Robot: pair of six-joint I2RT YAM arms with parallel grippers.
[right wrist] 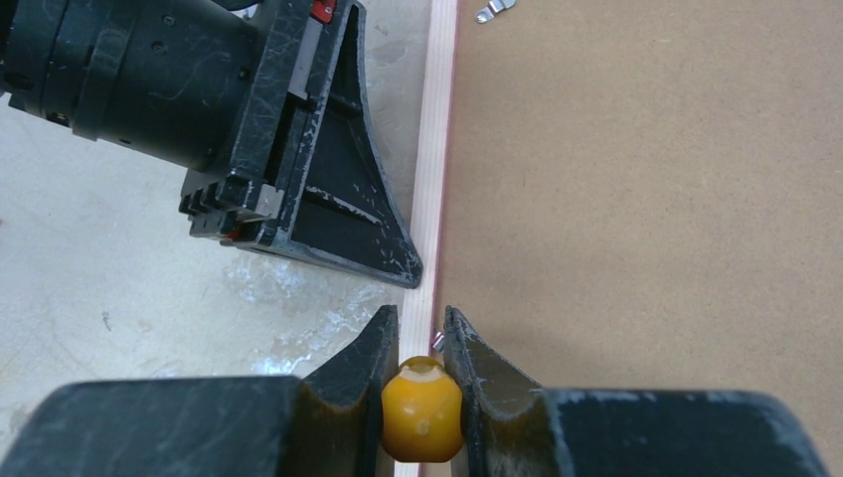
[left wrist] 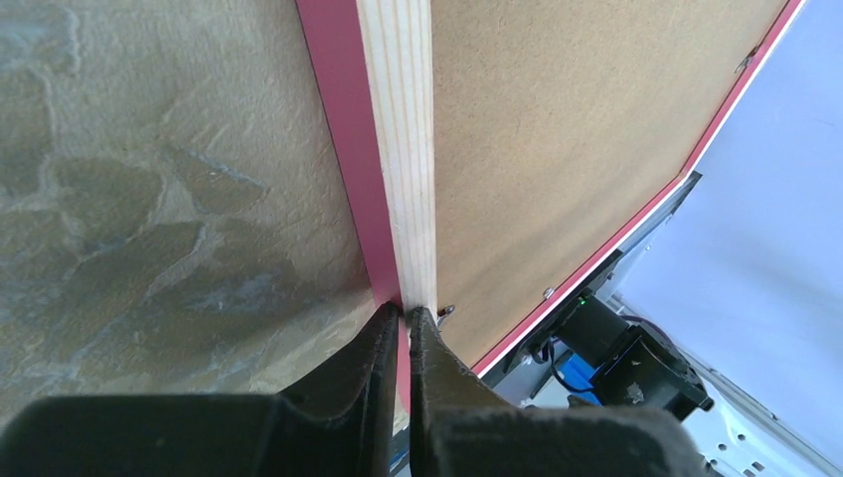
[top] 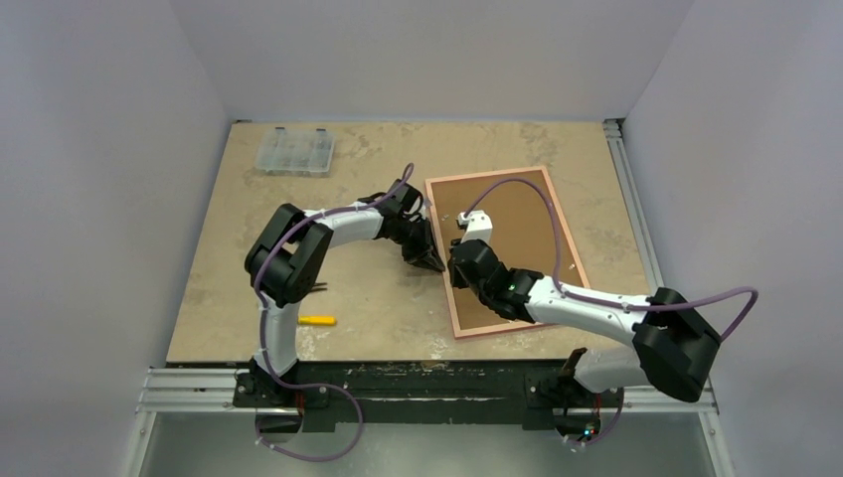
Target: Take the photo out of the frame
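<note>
The pink frame [top: 568, 229] lies face down right of the table's middle. The photo's brown board back [top: 517, 224] fills it; the printed side is hidden. My left gripper [top: 434, 264] is at the frame's left rail, and in the left wrist view its fingers [left wrist: 406, 313] are shut at the pink and bare-wood rail [left wrist: 398, 149] beside the board [left wrist: 557, 149]. My right gripper [top: 455, 260] hovers over the same rail [right wrist: 429, 199], shut on a yellow knob-shaped handle [right wrist: 422, 409]. The left gripper's finger [right wrist: 338, 209] sits just ahead of it.
Small metal tabs hold the board at the rail [right wrist: 494, 10] [left wrist: 444, 311]. A yellow tool [top: 318, 320] lies near the table's front left. A clear plastic box [top: 293, 151] stands at the back left. The frame's right side is close to the table's right rail [top: 636, 229].
</note>
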